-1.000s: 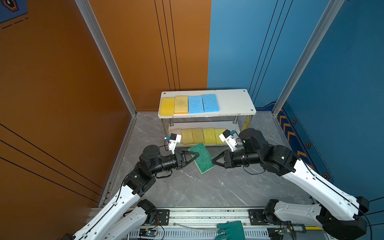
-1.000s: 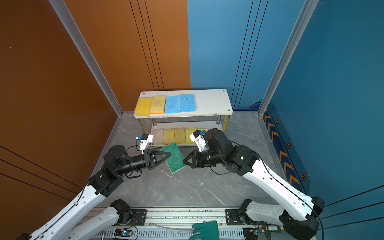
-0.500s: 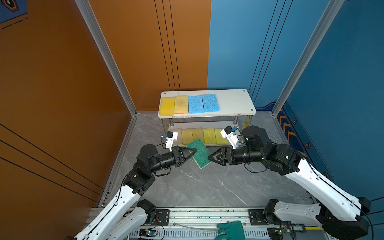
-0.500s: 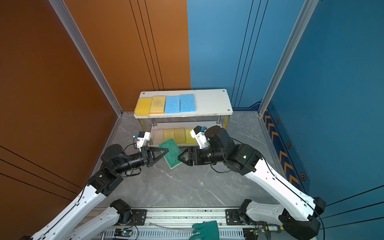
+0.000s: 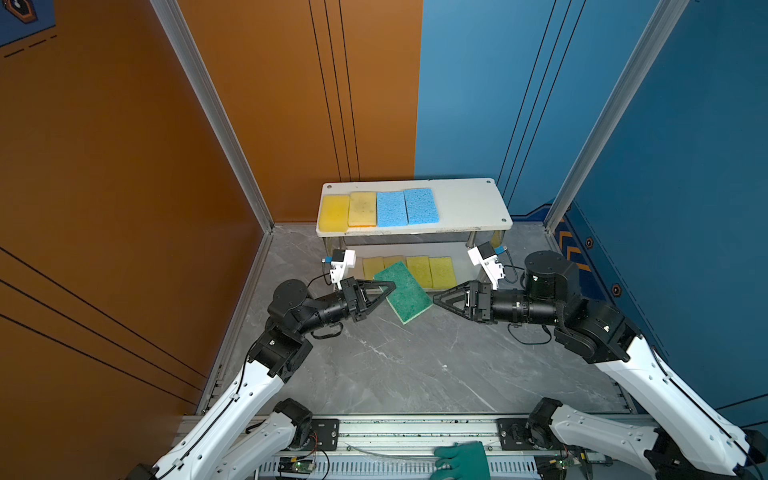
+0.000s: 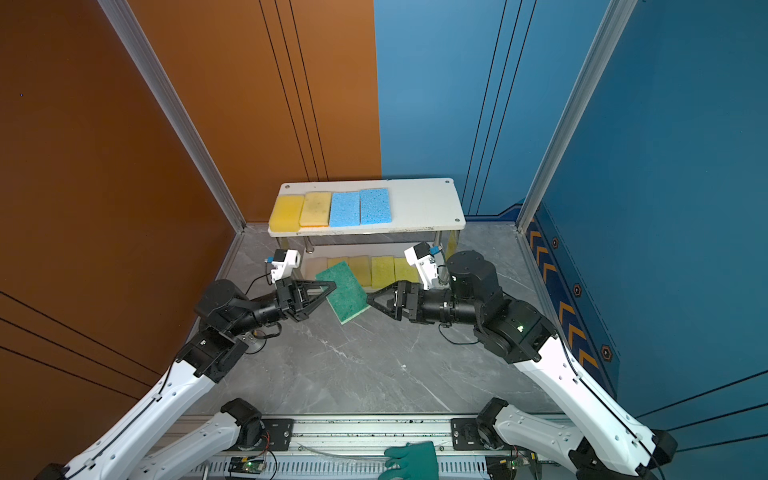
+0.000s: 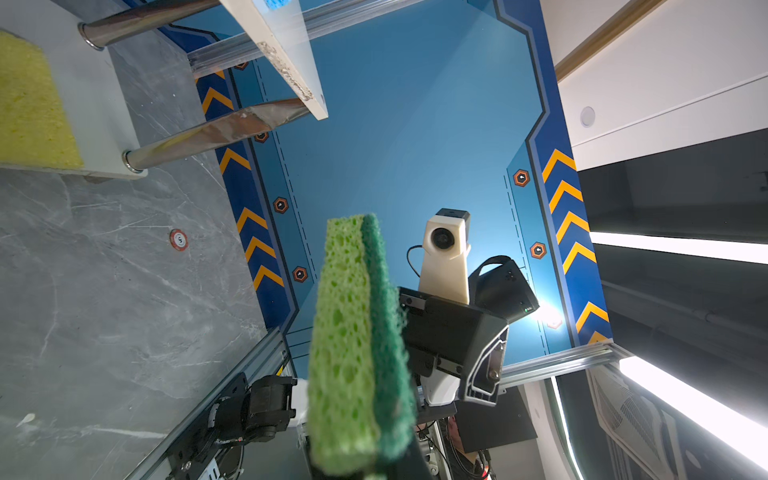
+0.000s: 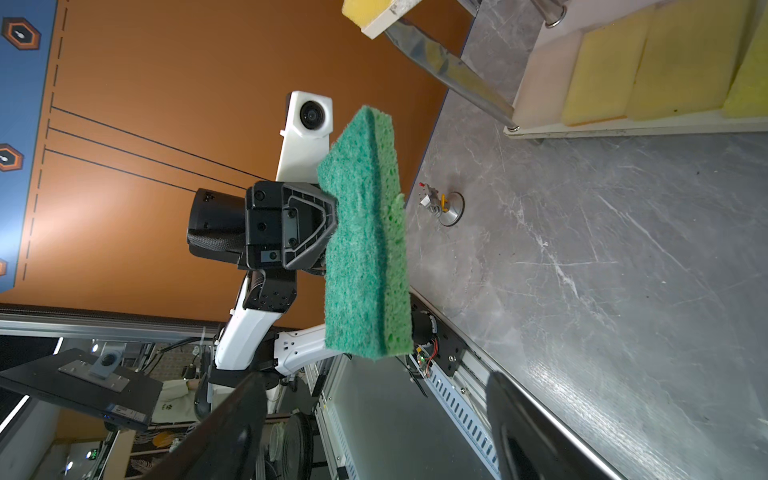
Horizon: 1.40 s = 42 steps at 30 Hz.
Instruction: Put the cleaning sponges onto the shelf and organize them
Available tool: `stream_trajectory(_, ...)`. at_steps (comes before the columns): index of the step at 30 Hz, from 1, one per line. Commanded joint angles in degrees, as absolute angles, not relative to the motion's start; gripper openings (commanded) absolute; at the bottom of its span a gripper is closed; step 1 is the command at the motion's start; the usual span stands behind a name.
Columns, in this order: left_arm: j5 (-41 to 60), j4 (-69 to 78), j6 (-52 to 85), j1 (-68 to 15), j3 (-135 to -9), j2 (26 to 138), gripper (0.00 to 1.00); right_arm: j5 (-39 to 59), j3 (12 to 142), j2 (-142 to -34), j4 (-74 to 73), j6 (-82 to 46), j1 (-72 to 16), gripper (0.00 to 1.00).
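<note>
The dark green sponge (image 5: 405, 293) with its light green underside (image 7: 345, 345) hangs tilted above the floor in front of the shelf (image 5: 465, 203). My left gripper (image 5: 390, 286) is shut on its left edge. My right gripper (image 5: 436, 298) stands open just right of the sponge, with its black fingers (image 8: 232, 415) spread and nothing between them. Two yellow sponges (image 5: 347, 211) and two light blue sponges (image 5: 405, 207) lie in a row on the top board. Several yellow sponges (image 5: 430, 271) and a pale beige sponge (image 6: 316, 266) sit on the lower board.
A teal rubber glove (image 5: 461, 461) lies on the front rail. A small metal fitting (image 6: 253, 338) stands on the grey marble floor under the left arm. The orange wall is close on the left and the blue wall on the right. Chrome posts (image 8: 457, 70) hold the shelf.
My right gripper has opened and let go of the green sponge. The left gripper has lifted the sponge a little toward the shelf.
</note>
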<state>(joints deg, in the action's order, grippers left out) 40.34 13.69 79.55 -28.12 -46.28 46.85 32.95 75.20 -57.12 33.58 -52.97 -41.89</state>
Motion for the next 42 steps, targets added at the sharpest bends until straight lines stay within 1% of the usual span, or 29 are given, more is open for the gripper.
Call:
stream_trajectory(1, 41.85, 18.48, 81.36, -28.16, -48.15, 46.94, 0.0, 37.69, 72.48, -55.96, 25.35, -58.76, -40.97, 0.85)
stream_trajectory(6, 41.27, 18.98, 81.47, -29.43, -48.69, 47.46, 0.0, 39.81, 68.51, -55.44, 14.96, -65.33, -40.88, 0.85)
stream_trajectory(11, 40.11, 18.98, 81.3, -30.41, -48.7, 46.99, 0.0, 40.34, 67.92, -55.73, 13.14, -66.5, -41.09, 0.82)
stream_trajectory(15, 39.42, 18.98, 81.21, -31.26, -48.63, 46.8, 0.0, 40.34, 67.7, -56.16, 12.02, -67.02, -41.66, 0.78)
stream_trajectory(18, 38.86, 18.99, 81.12, -31.71, -48.26, 46.63, 0.0, 40.37, 67.49, -56.51, 11.26, -67.48, -42.12, 0.73)
stream_trajectory(20, 38.55, 18.99, 81.12, -31.93, -48.05, 46.48, 0.0, 40.42, 67.37, -56.51, 11.07, -67.81, -42.44, 0.68)
stream_trajectory(27, 37.97, 18.99, 81.04, -32.43, -48.0, 46.31, 0.0, 40.98, 66.8, -55.96, 12.08, -67.88, -42.74, 0.62)
stream_trajectory(33, 37.69, 18.98, 81.13, -32.52, -47.59, 46.29, 0.0, 41.0, 66.64, -55.81, 12.35, -67.85, -42.8, 0.5)
stream_trajectory(39, 37.44, 18.96, 81.12, -32.58, -47.57, 46.14, 0.0, 41.21, 66.6, -56.07, 12.47, -67.82, -42.74, 0.42)
stream_trajectory(41, 37.46, 18.9, 81.12, -32.55, -47.52, 46.01, 0.0, 41.2, 66.67, -56.23, 12.47, -67.85, -42.72, 0.36)
stream_trajectory(42, 37.45, 18.94, 81.12, -32.54, -47.47, 46.04, 0.0, 41.16, 66.7, -56.25, 12.47, -67.8, -42.75, 0.35)
